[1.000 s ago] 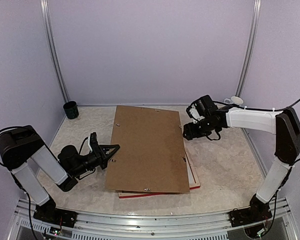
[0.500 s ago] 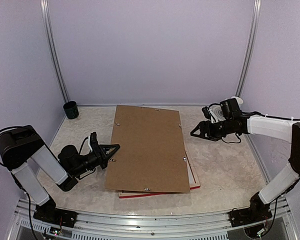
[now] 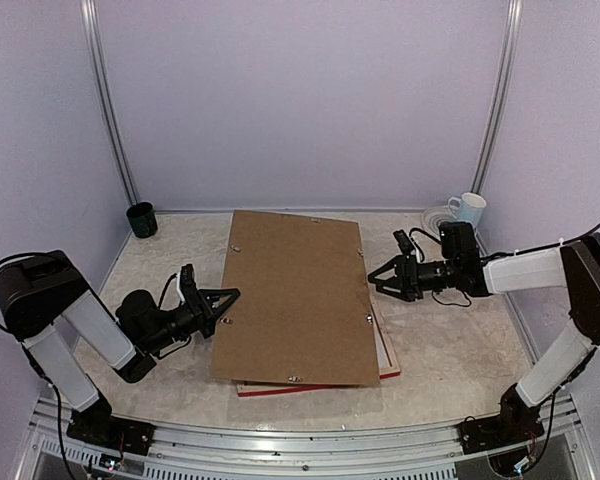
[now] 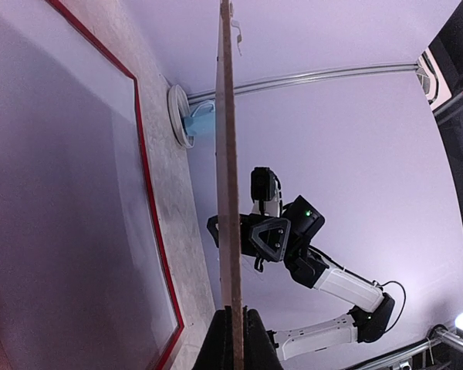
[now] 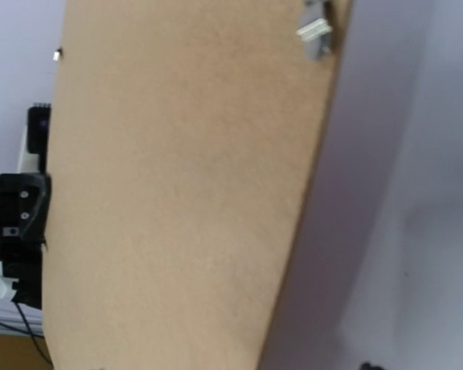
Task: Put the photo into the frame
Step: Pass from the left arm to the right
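Board (image 3: 295, 300) clamped in left pincer (image 3: 234, 294), right pincer (image 3: 374, 281) spread nearby, frame (image 3: 280, 389) beneath

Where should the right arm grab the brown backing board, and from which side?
Take the backing board by its right long edge, between the two metal tabs, coming in level from the right. It is a thin flat sheet, seemingly raised off the red frame, with the left gripper pinching the opposite edge, so the open right gripper could slip one finger above and one below.
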Controlling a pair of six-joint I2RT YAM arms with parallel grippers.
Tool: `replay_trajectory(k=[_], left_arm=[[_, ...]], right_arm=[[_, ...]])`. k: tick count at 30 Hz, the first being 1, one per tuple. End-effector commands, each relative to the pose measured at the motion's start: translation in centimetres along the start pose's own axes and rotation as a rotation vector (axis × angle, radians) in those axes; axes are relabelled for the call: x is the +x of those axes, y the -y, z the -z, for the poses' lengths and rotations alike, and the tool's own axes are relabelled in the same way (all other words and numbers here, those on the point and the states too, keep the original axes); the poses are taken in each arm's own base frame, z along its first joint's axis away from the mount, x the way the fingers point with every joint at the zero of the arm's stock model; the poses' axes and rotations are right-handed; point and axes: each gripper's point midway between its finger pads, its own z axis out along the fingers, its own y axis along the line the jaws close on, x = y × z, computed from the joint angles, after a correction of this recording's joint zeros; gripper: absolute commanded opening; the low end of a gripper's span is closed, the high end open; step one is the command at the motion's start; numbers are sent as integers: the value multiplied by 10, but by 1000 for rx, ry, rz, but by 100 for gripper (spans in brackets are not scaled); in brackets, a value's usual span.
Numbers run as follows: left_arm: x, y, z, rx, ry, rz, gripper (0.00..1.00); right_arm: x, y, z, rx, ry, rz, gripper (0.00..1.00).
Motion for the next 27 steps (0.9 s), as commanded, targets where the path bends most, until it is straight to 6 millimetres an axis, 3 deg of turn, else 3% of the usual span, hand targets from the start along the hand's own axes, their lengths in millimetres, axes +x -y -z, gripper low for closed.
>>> replay_trajectory(k=[1,14,27], left_arm=[[-9,87,5,340,46,-99,0],[-9,83,5,328,47,-100,0],[-8,72,3,298,45,-83,0]], right_arm=[[1,-8,-14,-93,-8,14,70],[6,-18,-32,-237,-32,-21,60],[15,-15,-35,-302,-61,-83,33]])
